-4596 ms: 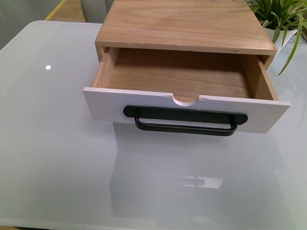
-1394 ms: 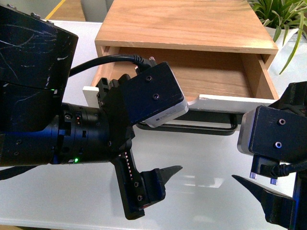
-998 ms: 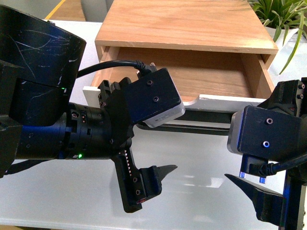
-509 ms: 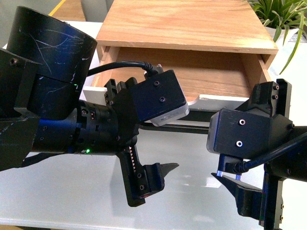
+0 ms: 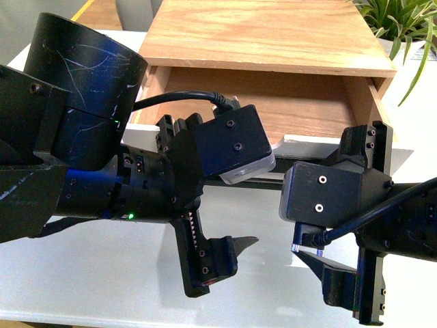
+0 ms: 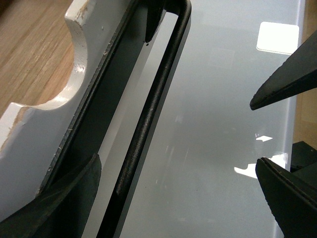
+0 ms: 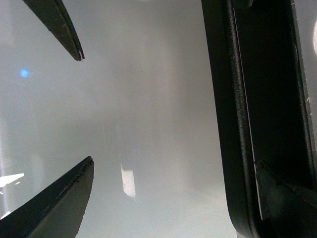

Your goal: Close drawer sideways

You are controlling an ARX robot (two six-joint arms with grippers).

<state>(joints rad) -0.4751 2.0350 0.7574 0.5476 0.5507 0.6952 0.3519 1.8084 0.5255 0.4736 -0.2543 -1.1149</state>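
The drawer [image 5: 273,102] stands pulled out of its wooden cabinet [image 5: 266,34]. Its white front [image 5: 311,143] and black bar handle [image 5: 281,180] are mostly hidden behind my arms. My left gripper [image 5: 254,206] is open in front of the panel. In the left wrist view the handle [image 6: 148,124] lies between the left gripper's [image 6: 178,163] fingers, close to the one by the notched white front [image 6: 44,129]. My right gripper [image 5: 298,212] is open beside it. In the right wrist view the handle [image 7: 233,124] lies inside the right gripper's [image 7: 173,163] open jaws, near one finger.
The cabinet sits on a glossy white table [image 5: 95,280]. A green plant [image 5: 403,27] in a white pot stands at the back right, beside the cabinet. The two grippers are close together, each one's fingertip showing in the other's wrist view.
Both arms came into view and moved down towards the drawer front. The right gripper moved left and closer to the handle. The drawer has stayed open.
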